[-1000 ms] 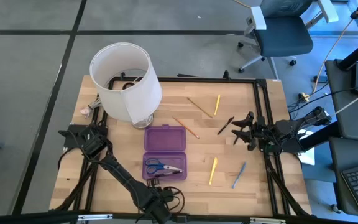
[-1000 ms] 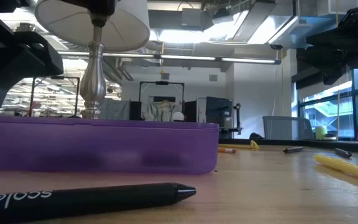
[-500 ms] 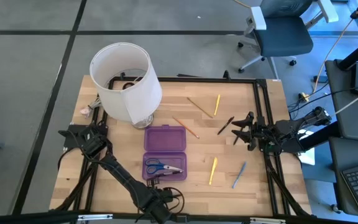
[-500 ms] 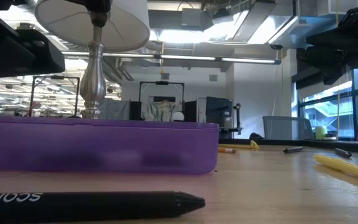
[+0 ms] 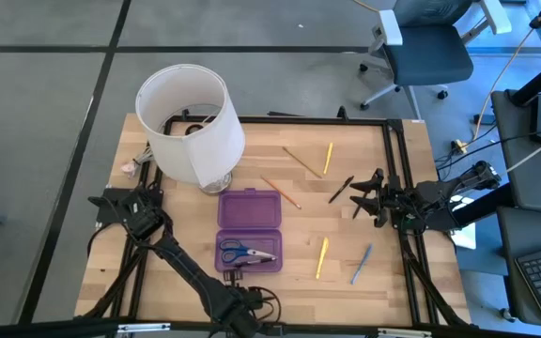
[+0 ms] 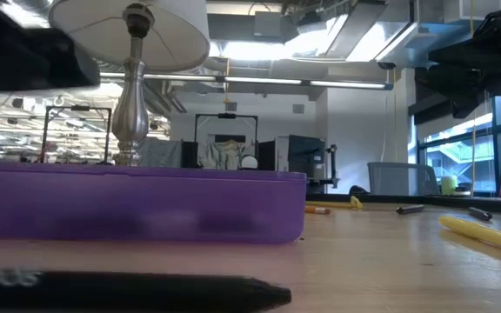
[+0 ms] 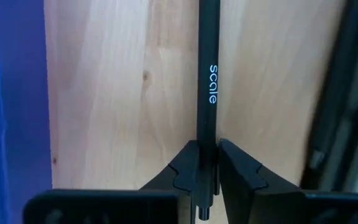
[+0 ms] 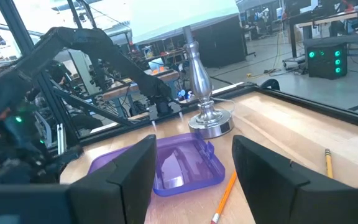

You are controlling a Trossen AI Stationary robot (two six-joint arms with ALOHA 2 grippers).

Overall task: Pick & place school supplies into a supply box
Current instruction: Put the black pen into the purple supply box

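The purple supply box (image 5: 249, 208) lies open at the table's middle, with blue-handled scissors (image 5: 247, 252) in its near half. A black pen marked "scale" (image 7: 206, 93) runs along the table's near edge in front of the box (image 6: 137, 204). My left gripper (image 7: 207, 174) is shut on it. Pencils (image 5: 322, 258) (image 5: 301, 161), a grey-blue pen (image 5: 361, 265) and a dark pen (image 5: 341, 190) lie loose on the right half. My right gripper (image 5: 364, 197) waits open beside the dark pen, holding nothing. My left gripper pinches the black pen near its blunt end (image 7: 205, 155) between its two fingers (image 7: 185, 171). The fingers come from above and close across the pen. The pen stays level, its pointed end (image 6: 272, 296) toward the right; whether it is clear of the wood I cannot tell.
A white-shaded lamp (image 5: 191, 127) on a silver stem (image 6: 130, 104) stands at the far left, just behind the box. A black frame rail (image 5: 397, 169) runs along the table's right side. An office chair (image 5: 425, 47) stands beyond the far edge.
The black pen lay slanted a second ago and is now level. Its pointed end has shifted a little toward the table's right. In the low view, the dark bulk of my left arm has risen at the picture's left side.
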